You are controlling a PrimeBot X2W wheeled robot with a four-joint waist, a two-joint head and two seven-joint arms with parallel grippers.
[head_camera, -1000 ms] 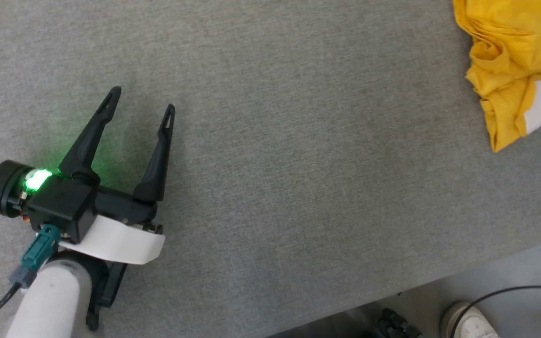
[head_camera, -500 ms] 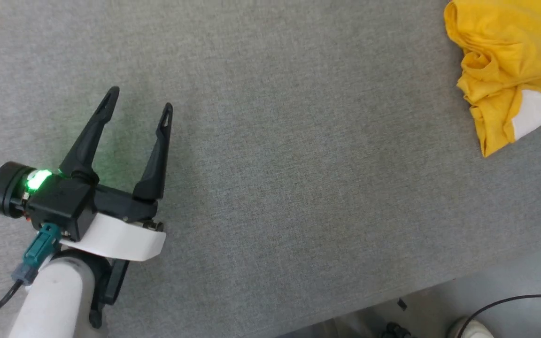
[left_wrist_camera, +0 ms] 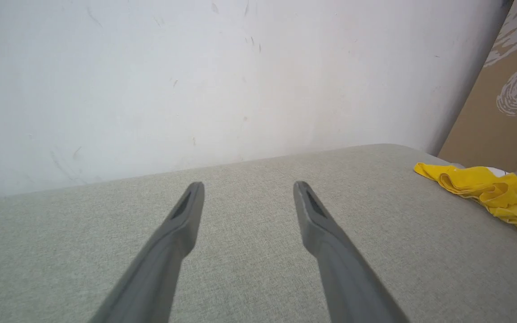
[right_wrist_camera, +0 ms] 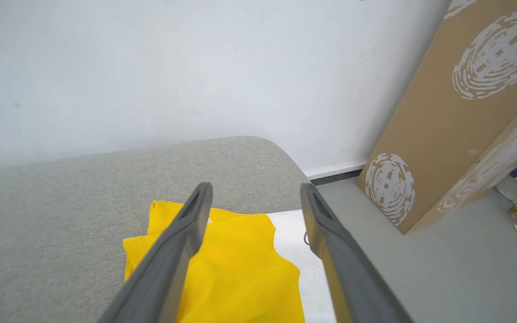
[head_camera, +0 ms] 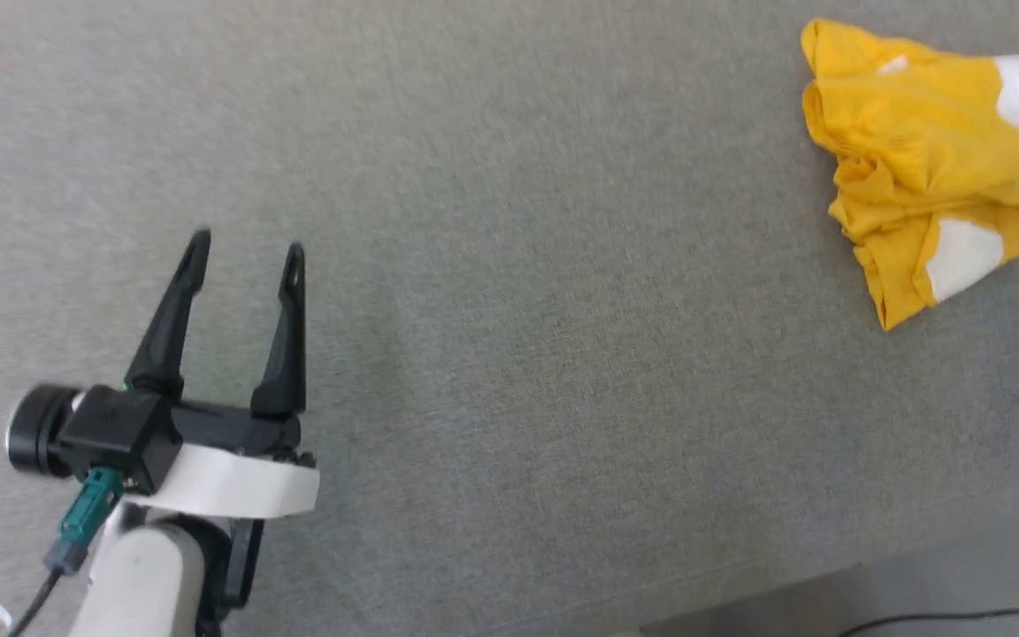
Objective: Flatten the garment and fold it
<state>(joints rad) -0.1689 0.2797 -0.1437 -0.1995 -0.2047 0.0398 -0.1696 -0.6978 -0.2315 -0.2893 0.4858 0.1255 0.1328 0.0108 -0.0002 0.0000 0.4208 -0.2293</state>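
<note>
Yellow T-shirt lies crumpled beneath right gripper, fingers spread wide, empty; left gripper likewise agape, empty, well apart.

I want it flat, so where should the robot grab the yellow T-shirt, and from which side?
Probably the pointed corner of the yellow T-shirt nearest the front edge of the table: it lies thin, free of the bunched folds. Come from above with the right gripper, fingers open.
</note>
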